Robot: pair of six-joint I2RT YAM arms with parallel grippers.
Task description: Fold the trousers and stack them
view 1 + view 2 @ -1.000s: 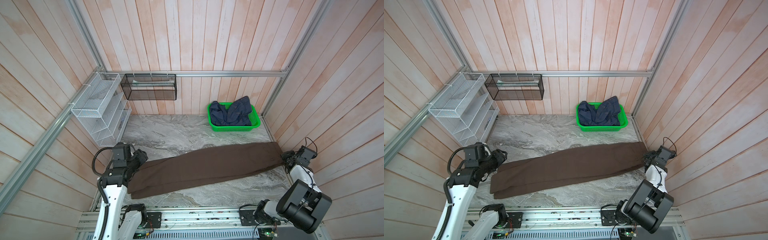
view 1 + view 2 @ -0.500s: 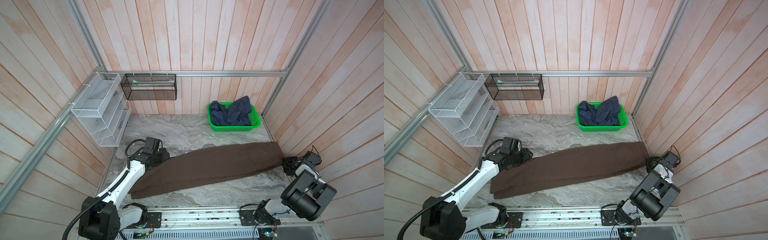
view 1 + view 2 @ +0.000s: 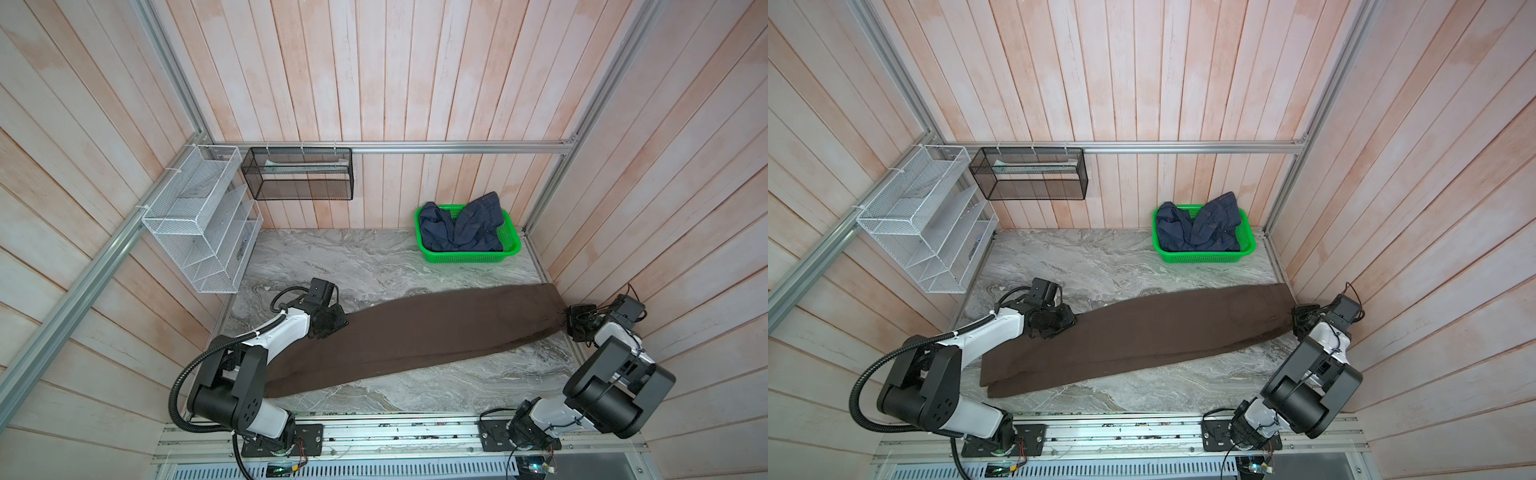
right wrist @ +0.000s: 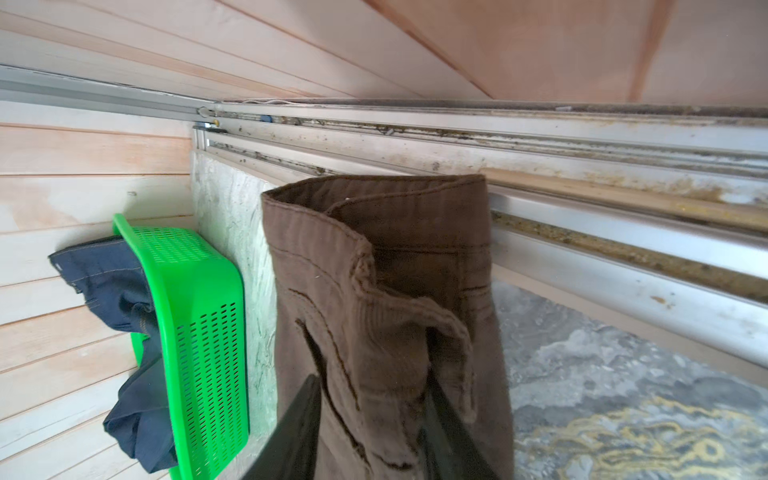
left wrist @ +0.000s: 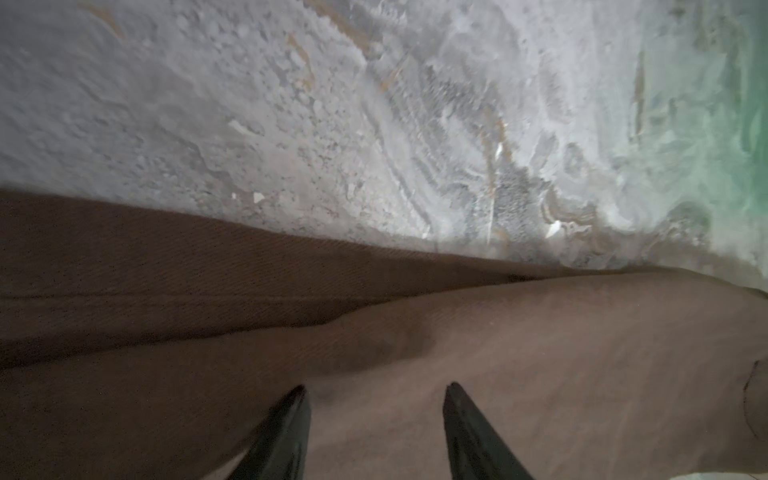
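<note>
The brown trousers [image 3: 436, 332] [image 3: 1163, 332] lie stretched across the marble table [image 3: 374, 257], legs to the left and waistband to the right. My left gripper [image 3: 338, 322] [image 3: 1069, 320] rests low over the far edge of a leg. In the left wrist view it [image 5: 376, 388] stands open with flat brown fabric [image 5: 498, 374] beneath the fingers. My right gripper [image 3: 571, 318] [image 3: 1296, 313] is at the waistband end by the right wall. In the right wrist view it [image 4: 372, 380] is part open around a bunched fold of the waistband [image 4: 374, 291].
A green basket [image 3: 465, 259] [image 4: 199, 311] holding a navy denim garment [image 3: 461, 226] stands at the back right. A white wire rack [image 3: 199, 224] and a black mesh basket [image 3: 297, 174] hang on the left and back walls. The right wall rail runs close to the waistband.
My left gripper has moved right from the table's left edge along the trousers' far edge, with its arm lowered. The right gripper has stayed at the waistband end.
</note>
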